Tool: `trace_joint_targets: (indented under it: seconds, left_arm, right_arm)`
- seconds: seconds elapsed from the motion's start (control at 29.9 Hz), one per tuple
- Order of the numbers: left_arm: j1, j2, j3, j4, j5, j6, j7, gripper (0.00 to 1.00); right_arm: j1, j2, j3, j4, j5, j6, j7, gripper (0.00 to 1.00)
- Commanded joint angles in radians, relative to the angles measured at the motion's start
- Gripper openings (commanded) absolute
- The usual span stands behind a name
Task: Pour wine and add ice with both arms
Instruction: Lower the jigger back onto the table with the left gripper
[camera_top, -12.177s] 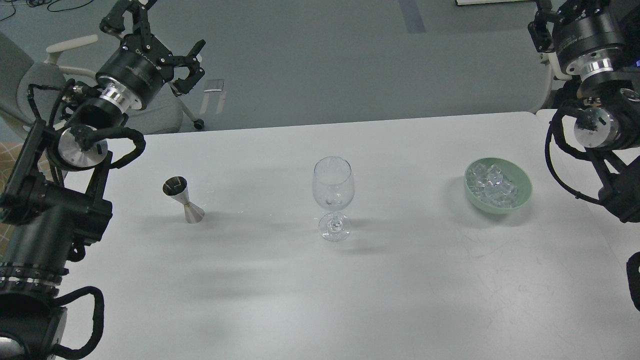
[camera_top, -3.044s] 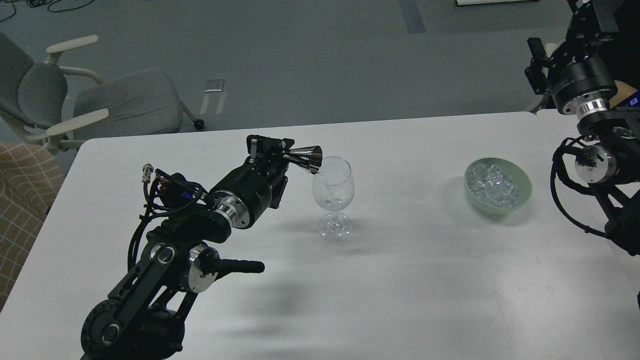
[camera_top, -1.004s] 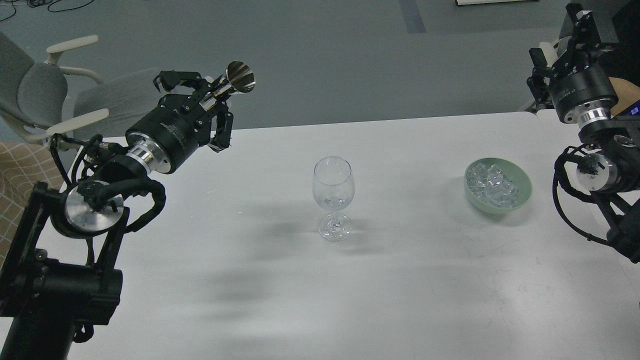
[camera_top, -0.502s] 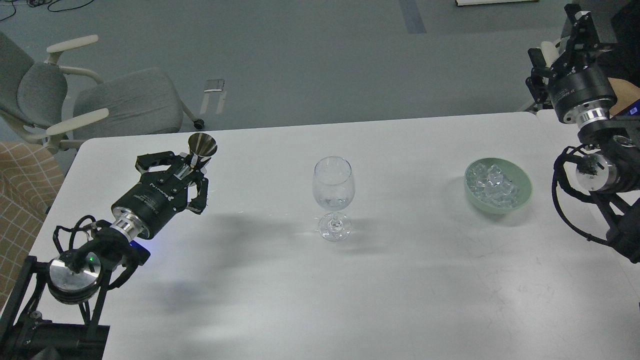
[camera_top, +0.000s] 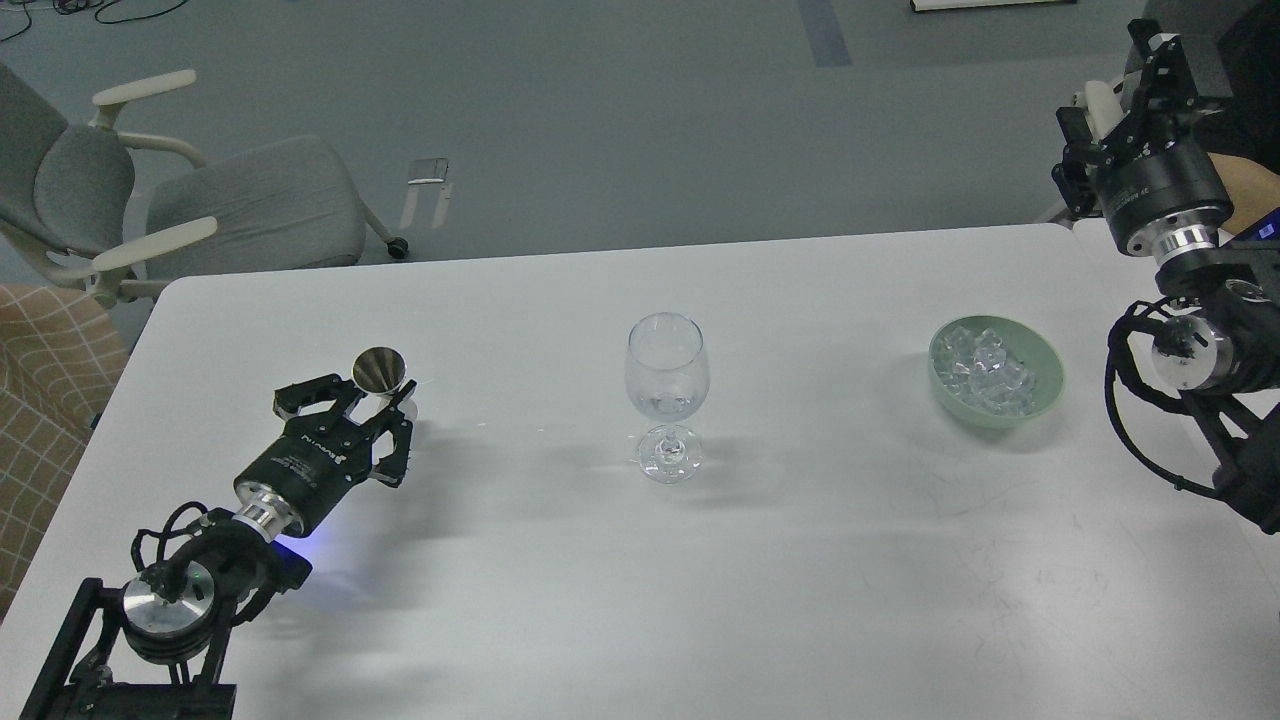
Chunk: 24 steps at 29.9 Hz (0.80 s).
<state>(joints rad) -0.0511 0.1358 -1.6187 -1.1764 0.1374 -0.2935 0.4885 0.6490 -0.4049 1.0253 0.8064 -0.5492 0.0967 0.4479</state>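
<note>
The white counter (camera_top: 820, 560) fills most of the view, with a grey office chair (camera_top: 200, 215) on the floor behind its far left corner. My left arm (camera_top: 200, 580) lies low over the counter's left side, its gripper (camera_top: 372, 402) with fingers clamped on a small steel jigger (camera_top: 381, 371) whose open cone faces up. My right arm (camera_top: 1190, 330) stands at the right edge, its gripper (camera_top: 1120, 90) raised well above the counter; its fingers are apart. A green bowl (camera_top: 1045, 395) sits right of centre, heaped with ice (camera_top: 985, 370). The wine glass (camera_top: 667, 375) stands upright mid-counter, well apart from both.
</note>
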Motion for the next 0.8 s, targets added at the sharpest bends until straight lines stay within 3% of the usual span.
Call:
trace_joint_targets:
  seconds: [0.0, 0.77]
  left_arm:
    - [0.005, -0.001, -0.003, 0.007, -0.001, -0.010, 0.000, 0.32]
    - [0.017, -0.013, 0.003, 0.046, 0.007, -0.024, 0.000, 0.39]
  right_arm:
    - [0.001, 0.001, 0.001, 0.000, 0.000, 0.000, 0.000, 1.00]
    - [-0.006, 0.001, -0.001, 0.002, 0.000, 0.000, 0.000, 1.00]
